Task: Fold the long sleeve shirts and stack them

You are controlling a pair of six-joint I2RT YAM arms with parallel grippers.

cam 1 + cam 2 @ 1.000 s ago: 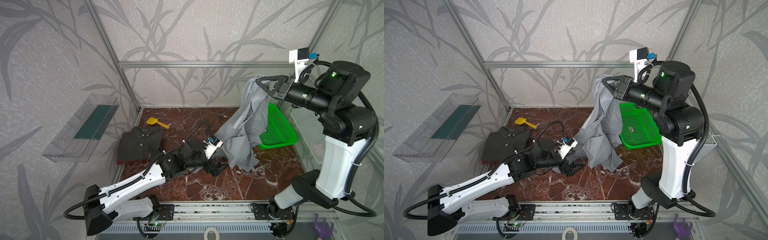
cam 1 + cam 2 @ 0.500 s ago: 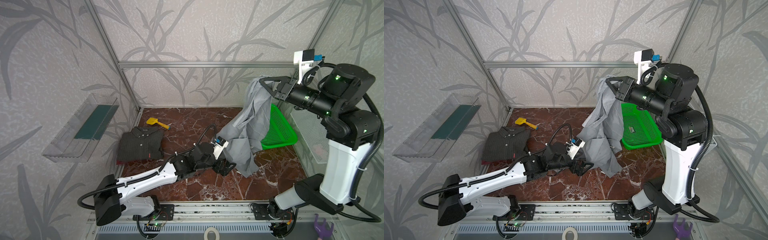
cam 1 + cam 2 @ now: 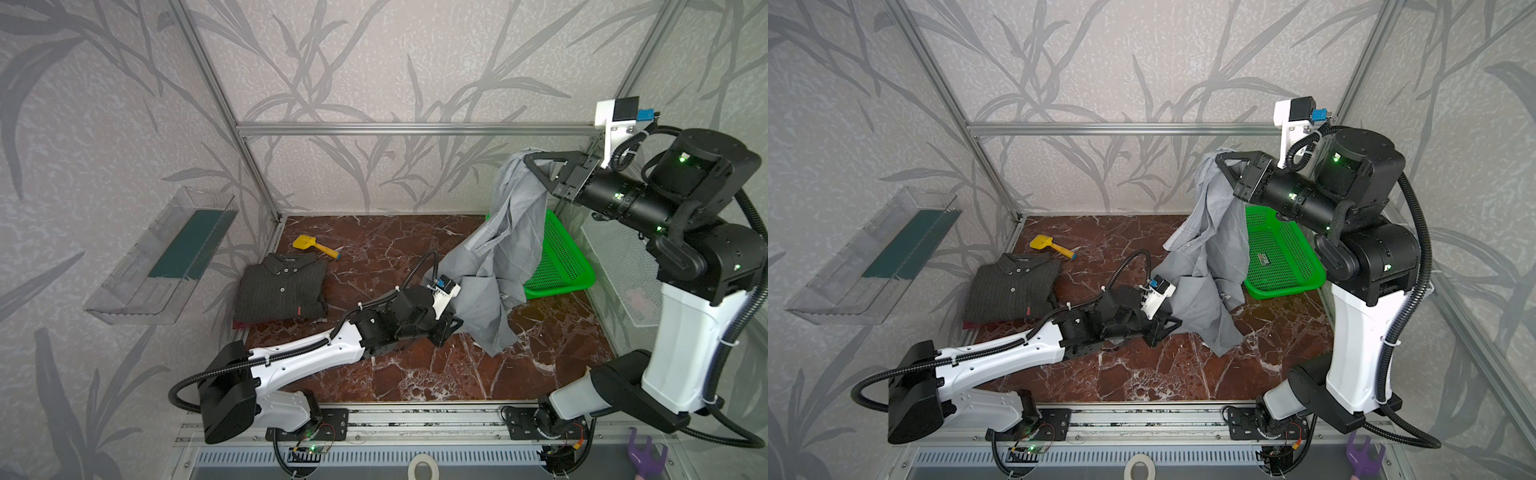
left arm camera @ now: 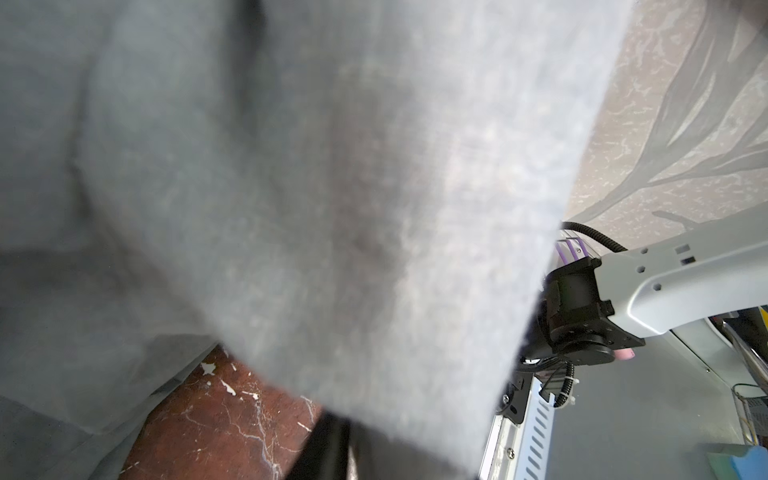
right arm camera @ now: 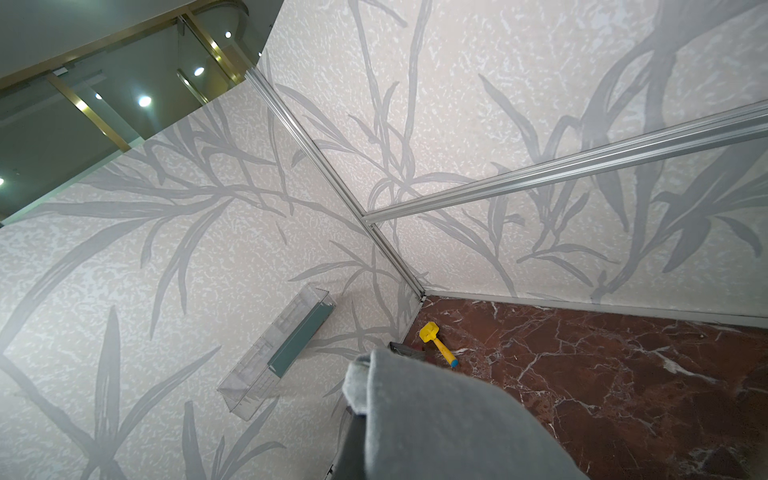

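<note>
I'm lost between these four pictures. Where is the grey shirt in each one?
In a top view: the grey shirt hangs right of centre, down to the floor.
In a top view: much the same, nearer the middle.
Left wrist: it fills most of the picture, blurred.
Right wrist: a fold at the bottom edge.
Shared landmark: the red marble floor.

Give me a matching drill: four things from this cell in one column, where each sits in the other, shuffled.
1. light-grey shirt
2. pinstriped shirt
3. yellow toy shovel
4. green basket

A. loose near the back left corner
B. hanging from the raised right claw
C. at the right, behind the hanging cloth
D. folded at the left, on a dark red garment

Pairs: 1-B, 2-D, 3-A, 4-C
</note>
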